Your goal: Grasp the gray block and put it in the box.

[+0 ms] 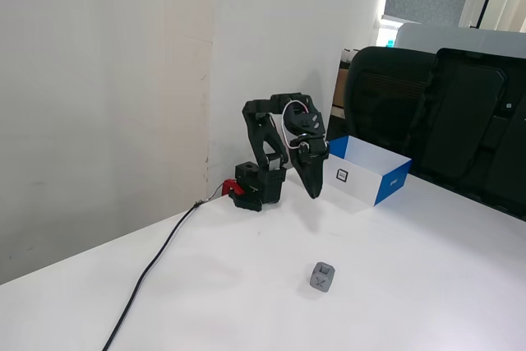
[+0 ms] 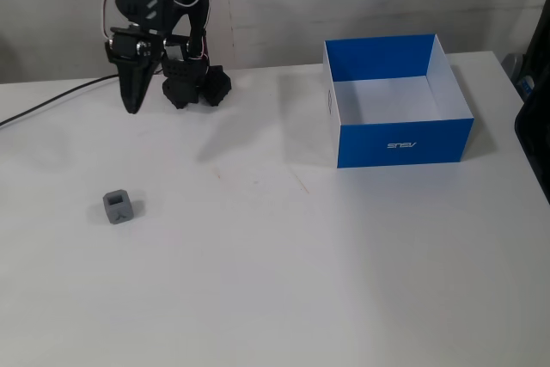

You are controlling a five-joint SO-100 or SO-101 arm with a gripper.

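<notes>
Gripper [image 2: 133,107] folded back near the arm's base at the far left of the surface [image 2: 284,298], tips pointing down, carrying nothing. Fingers look pressed together in both fixed views [image 1: 313,192]; I read it as clenched and empty.

Gray block [image 2: 119,208] sits alone on open surface toward the left edge, well apart from the gripper and nearer the front than the arm base. In the other fixed view [image 1: 323,277] it stands in front of the arm, upright, notch up.

Box [image 2: 404,148] at the far right, well apart from the block, open side up, inside looks empty.

Risks, as I judge them:
- Fingers must spread before descending. If they come down closed, the tips would knock the block away or tip it.
- Block is narrower than the gripper, but a skewed approach could push one corner and spin it out.
- Box walls stand up. A carry too low would strike the near blue wall and shove the light cardboard.
- Cable [image 1: 156,265] trails left of the arm toward the front; it lies clear of the block's path.

Room: the stretch between block and box is bare, with plenty of space. The left edge is the nearest limit to the block.
</notes>
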